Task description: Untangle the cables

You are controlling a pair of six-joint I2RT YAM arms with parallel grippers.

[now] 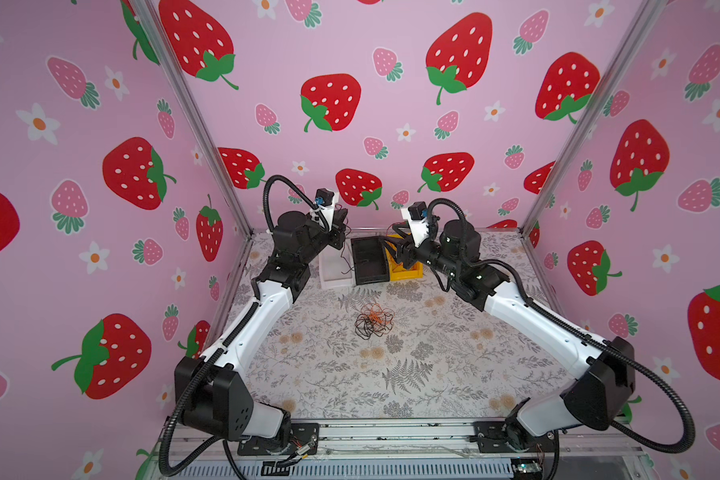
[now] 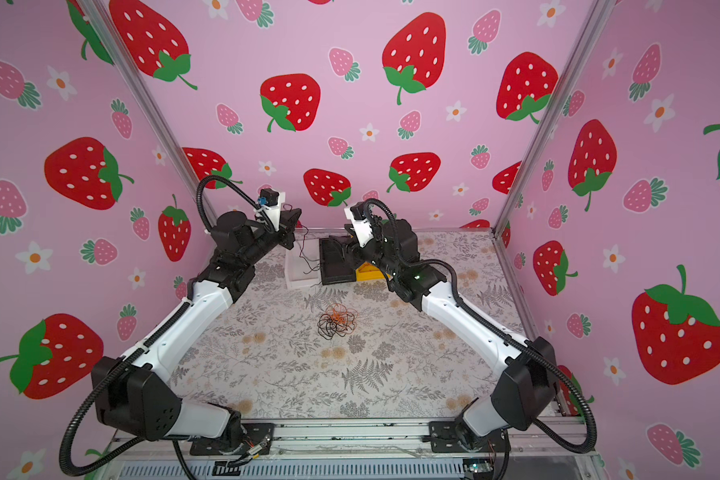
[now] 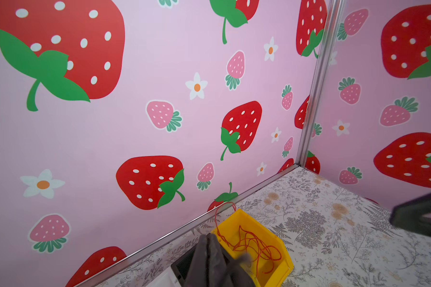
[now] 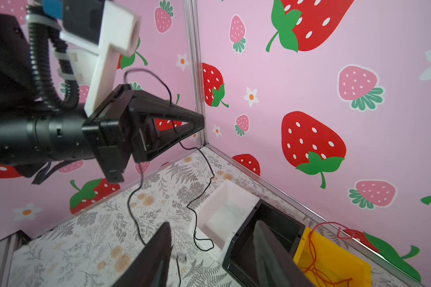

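Where strawberry walls (image 1: 391, 104) meet floral tabletop (image 1: 329, 374), left pincer (image 4: 200, 121) grips cable (image 4: 213, 174); right pincer (image 4: 212, 223) gapes.

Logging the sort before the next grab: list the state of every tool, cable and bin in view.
left tool: shut on black cable, raised.
right tool: open, holding nothing.
black cable: dangling from left tool beside white bin.
red cable: in yellow bin, one loop over rim.
black-and-orange bundle: tangled, on table, untouched.
white bin: looks empty.
black bin: looks empty.
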